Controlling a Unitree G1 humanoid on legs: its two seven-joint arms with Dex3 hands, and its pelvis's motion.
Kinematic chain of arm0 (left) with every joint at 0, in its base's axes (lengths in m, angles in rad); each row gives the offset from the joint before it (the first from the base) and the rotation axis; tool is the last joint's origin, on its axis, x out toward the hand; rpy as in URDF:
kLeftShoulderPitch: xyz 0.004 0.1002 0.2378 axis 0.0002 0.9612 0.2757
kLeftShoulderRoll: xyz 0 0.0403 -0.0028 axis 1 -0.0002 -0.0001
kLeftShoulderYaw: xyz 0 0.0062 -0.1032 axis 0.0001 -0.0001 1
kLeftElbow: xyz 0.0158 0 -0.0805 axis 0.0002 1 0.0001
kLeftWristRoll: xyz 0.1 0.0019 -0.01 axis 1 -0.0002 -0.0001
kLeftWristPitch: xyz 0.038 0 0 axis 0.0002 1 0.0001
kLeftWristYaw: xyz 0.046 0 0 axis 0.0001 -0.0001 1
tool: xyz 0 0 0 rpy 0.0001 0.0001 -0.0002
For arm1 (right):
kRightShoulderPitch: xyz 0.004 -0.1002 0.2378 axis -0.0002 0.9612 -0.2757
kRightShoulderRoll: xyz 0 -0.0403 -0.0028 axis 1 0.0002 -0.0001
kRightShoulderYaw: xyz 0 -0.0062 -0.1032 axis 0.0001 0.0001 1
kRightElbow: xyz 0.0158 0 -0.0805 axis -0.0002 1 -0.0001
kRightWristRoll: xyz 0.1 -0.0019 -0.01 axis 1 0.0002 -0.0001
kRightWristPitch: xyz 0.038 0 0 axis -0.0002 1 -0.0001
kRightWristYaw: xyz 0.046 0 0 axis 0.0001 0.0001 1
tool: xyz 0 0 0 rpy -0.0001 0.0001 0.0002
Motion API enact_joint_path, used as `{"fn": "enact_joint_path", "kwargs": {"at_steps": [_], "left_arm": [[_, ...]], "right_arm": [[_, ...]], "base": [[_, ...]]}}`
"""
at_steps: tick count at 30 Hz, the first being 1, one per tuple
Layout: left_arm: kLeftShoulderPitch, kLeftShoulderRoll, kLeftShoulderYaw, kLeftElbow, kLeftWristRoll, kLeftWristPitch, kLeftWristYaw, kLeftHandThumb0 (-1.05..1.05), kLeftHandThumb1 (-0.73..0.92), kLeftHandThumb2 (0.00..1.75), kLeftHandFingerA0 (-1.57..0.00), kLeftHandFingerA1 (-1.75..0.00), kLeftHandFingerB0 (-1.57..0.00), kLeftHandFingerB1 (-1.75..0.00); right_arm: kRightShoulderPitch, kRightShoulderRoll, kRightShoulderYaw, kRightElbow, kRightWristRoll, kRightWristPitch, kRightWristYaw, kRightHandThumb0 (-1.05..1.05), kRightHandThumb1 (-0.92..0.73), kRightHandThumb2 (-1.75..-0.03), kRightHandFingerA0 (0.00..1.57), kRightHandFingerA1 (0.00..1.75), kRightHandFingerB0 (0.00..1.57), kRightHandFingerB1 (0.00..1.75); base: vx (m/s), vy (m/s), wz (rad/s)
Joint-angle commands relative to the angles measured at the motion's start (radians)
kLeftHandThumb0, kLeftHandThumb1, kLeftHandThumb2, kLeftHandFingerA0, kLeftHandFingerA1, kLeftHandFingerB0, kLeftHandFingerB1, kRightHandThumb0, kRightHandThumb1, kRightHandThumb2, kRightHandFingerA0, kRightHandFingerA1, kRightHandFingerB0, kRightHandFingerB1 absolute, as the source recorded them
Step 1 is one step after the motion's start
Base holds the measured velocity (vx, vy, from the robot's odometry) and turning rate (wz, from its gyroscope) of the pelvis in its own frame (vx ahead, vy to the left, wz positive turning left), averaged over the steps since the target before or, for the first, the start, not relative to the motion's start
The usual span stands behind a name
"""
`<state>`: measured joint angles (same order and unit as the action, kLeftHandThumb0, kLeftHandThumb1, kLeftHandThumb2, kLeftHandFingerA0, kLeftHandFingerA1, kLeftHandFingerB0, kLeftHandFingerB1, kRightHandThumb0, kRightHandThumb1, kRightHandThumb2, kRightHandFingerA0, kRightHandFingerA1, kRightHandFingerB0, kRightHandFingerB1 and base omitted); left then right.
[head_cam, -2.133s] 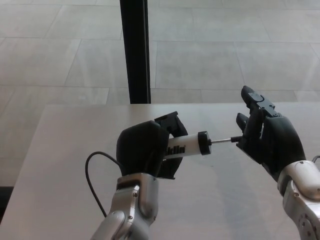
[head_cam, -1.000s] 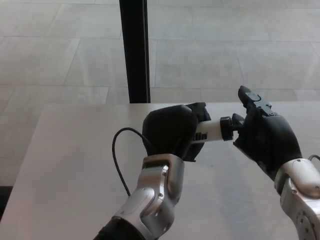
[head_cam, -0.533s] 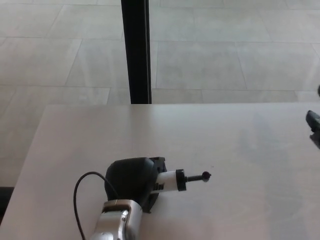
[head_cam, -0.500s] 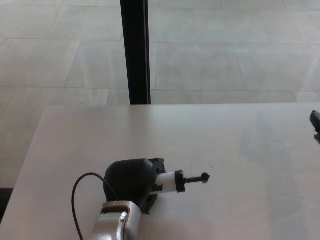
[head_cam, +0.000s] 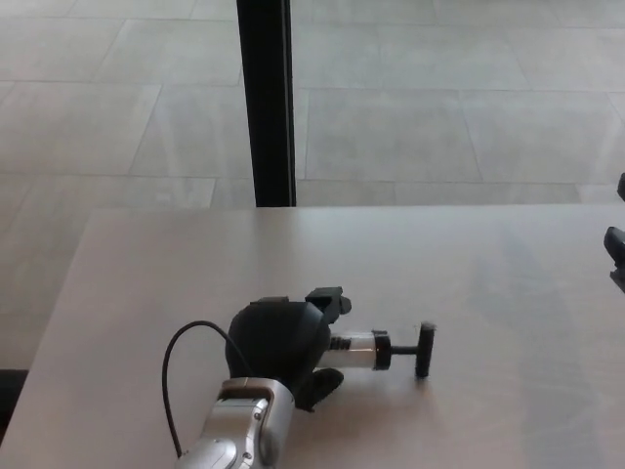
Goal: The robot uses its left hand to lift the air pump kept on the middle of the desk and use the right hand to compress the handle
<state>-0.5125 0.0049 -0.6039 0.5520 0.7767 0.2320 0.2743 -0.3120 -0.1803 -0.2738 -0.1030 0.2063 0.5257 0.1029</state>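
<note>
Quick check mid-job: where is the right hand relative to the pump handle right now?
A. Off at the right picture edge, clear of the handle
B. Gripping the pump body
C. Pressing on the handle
A: only a sliver of the right hand shows at the right edge, far from the T-handle of the air pump, which the left hand holds.

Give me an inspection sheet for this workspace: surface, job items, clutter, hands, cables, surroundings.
Surface: pale desk, nothing spilled.
Job items: air pump lies low at the desk, its rod drawn out to the right, ending in a black T-handle.
Clutter: nothing seen.
Hands: left hand is wrapped around the pump's body; right hand shows only as a sliver at the right edge, clear of the handle, fingers unreadable.
Cables: a thin black cable loops beside the left wrist.
Surroundings: tiled floor beyond the desk, with a black post rising behind its far edge.
</note>
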Motion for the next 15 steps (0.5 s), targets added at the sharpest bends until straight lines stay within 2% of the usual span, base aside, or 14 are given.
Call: {"fn": "enact_joint_path", "kwargs": {"at_steps": [1,3,7,8,9,14,15], "left_arm": [[-0.011,0.050,-0.033,-0.031,-0.084,0.185,-0.530,-0.92,0.60,0.59,0.00,0.00,0.00,0.00],[-0.029,0.067,-0.034,-0.045,-0.091,0.201,-0.590,-0.97,0.62,0.58,0.00,0.00,0.00,0.00],[-0.052,0.079,-0.027,-0.073,-0.099,0.222,-0.657,-1.00,0.62,0.60,0.00,0.00,0.00,0.00],[-0.058,0.083,-0.027,-0.075,-0.098,0.218,-0.665,-1.03,0.49,0.84,0.00,0.00,0.00,0.00],[-0.065,0.093,-0.027,-0.088,-0.098,0.213,-0.683,-1.02,0.48,0.84,0.00,0.00,0.00,-0.03],[-0.047,0.129,0.002,-0.160,-0.120,0.178,-0.699,-0.99,0.49,0.86,0.00,0.00,0.00,-0.06],[-0.030,0.145,0.040,-0.194,-0.147,0.151,-0.669,-0.94,0.52,0.98,0.00,-0.17,0.00,0.00]], "right_arm": [[-0.020,-0.004,0.011,-0.008,-0.014,0.044,-0.045,-0.88,-0.82,-1.18,0.00,0.24,0.03,0.26],[-0.019,-0.005,0.013,-0.007,-0.014,0.036,-0.042,-0.90,-0.83,-1.18,0.00,0.24,0.09,0.25],[-0.028,-0.017,0.017,-0.001,-0.021,0.046,-0.045,-0.87,-0.84,-1.18,0.00,0.24,0.07,0.25],[-0.031,-0.016,0.018,0.001,-0.024,0.045,-0.050,-0.87,-0.85,-1.19,0.00,0.26,0.03,0.26],[-0.033,-0.014,0.020,0.000,-0.029,0.046,-0.057,-0.83,-0.81,-1.17,0.01,0.28,0.10,0.30],[-0.019,-0.010,0.013,-0.005,-0.023,0.029,-0.059,-0.81,-0.78,-1.16,0.01,0.33,0.08,0.32],[-0.013,-0.013,0.001,-0.003,-0.012,0.017,-0.052,-0.89,-0.82,-1.18,0.00,0.29,0.03,0.28]], "base": [[0.00,0.000,0.00],[0.00,0.000,0.00],[0.00,0.000,0.00],[0.00,0.000,0.00],[0.00,0.000,0.00],[0.00,0.000,0.00],[0.00,0.000,0.00]]}}
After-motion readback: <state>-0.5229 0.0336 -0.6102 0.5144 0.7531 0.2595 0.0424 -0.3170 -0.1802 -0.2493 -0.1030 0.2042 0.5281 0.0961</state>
